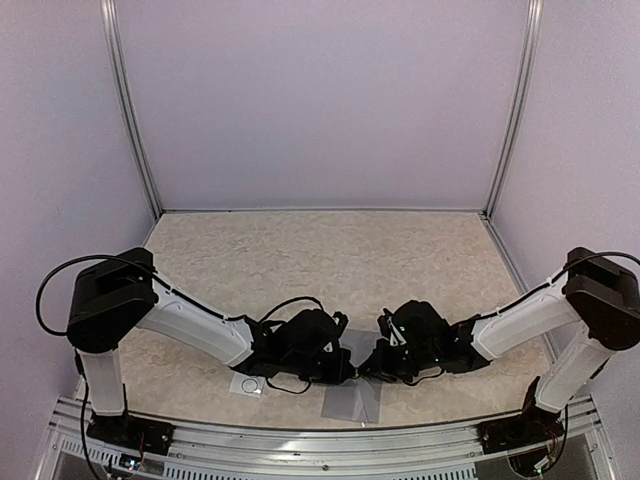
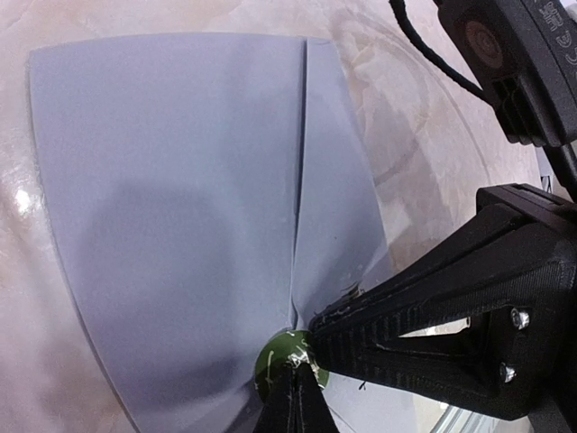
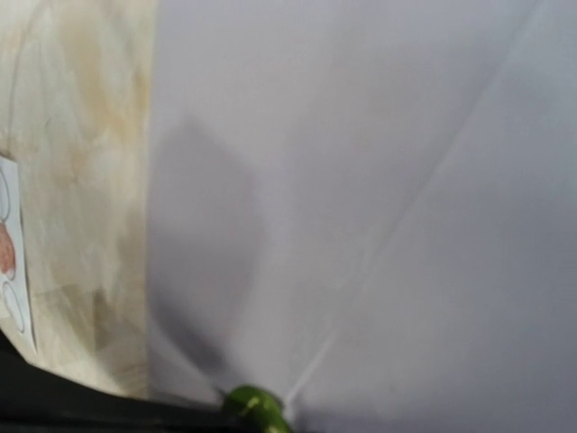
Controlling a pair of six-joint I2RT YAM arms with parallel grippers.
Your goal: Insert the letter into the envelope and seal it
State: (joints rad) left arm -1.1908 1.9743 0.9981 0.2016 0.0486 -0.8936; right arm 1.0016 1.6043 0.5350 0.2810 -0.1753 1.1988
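Left pincer [image 1: 345, 372]: jaws closed, tip down on the envelope [image 1: 352, 402]. In the left wrist view its fingers [image 2: 290, 401] are pressed together with no gap. Cannot tell whether any paper is pinched between them.

Right pincer [image 1: 368, 368]: jaws also closed. It comes in from 3 o'clock in the left wrist view, and its tip [image 2: 317, 325] sits just beside the left one. Again no clear sign of paper held.

A small round green piece [image 2: 275, 361] sits where the two tips meet. It also shows at 6 o'clock in the right wrist view [image 3: 257, 406]. Which finger it belongs to is unclear.

Envelope: grey, lying flat on the cream marbled counter [image 1: 320, 260] at 6 o'clock, close to the near edge between the two arm bases. In the top view both grippers cover its middle. Close up [image 2: 180, 225], a straight fold line runs down the paper towards the tips. In the right wrist view [image 3: 361, 180] faint creases run towards the green piece.

Sticker card [image 1: 248, 385]: small, white, with a ring mark, lying flat on the counter. It is at 9 o'clock of the envelope, apart from it, under the left forearm. Its edge shows at 9 o'clock in the right wrist view [image 3: 11, 271].

Both arms reach inward, and the wrists nearly touch above the envelope.
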